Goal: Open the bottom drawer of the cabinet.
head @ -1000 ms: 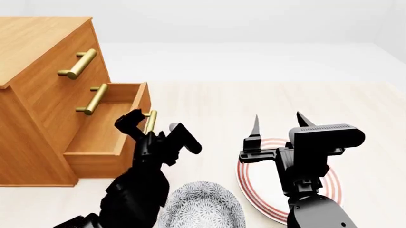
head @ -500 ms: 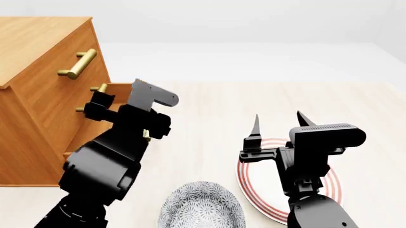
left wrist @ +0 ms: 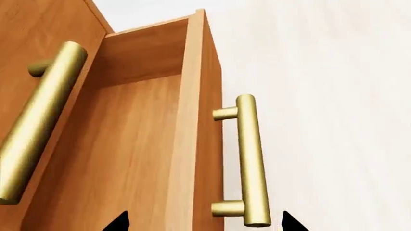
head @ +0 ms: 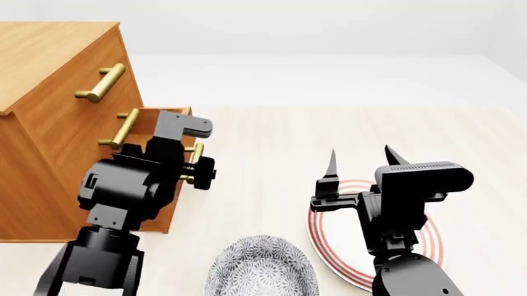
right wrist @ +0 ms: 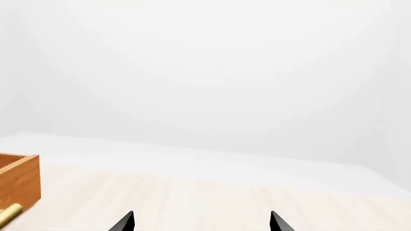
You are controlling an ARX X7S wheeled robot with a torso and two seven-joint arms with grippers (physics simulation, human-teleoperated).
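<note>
Room: plain white walls and pale floor behind; nothing else shows there.
Surface: light wood-grain tabletop (head: 346,132), carrying everything in the scene.
Cabinet: the cabinet (head: 49,74) stands at the left of the head view, drawer fronts facing right toward the open tabletop.
Bottom drawer: the bottom drawer (left wrist: 138,144) is the lowest of three and is pulled out to the right, its open box bare inside. Its long axis runs along the front panel.
Handle: brass bar handle (left wrist: 249,159) on two posts, lying lengthwise along the drawer front, pointing outward from the cabinet.
Left gripper: left gripper (left wrist: 204,222) hangs just over the drawer front, fingers spread, one tip over the drawer interior and one beyond the handle, gripping nothing.
Right gripper: right gripper (head: 360,161) upright above the plate, fingers apart, empty.
Plate: red-ringed plate (head: 432,246) under the right arm.
Bowl: patterned grey bowl (head: 261,268) beside the plate, near the bottom edge.
</note>
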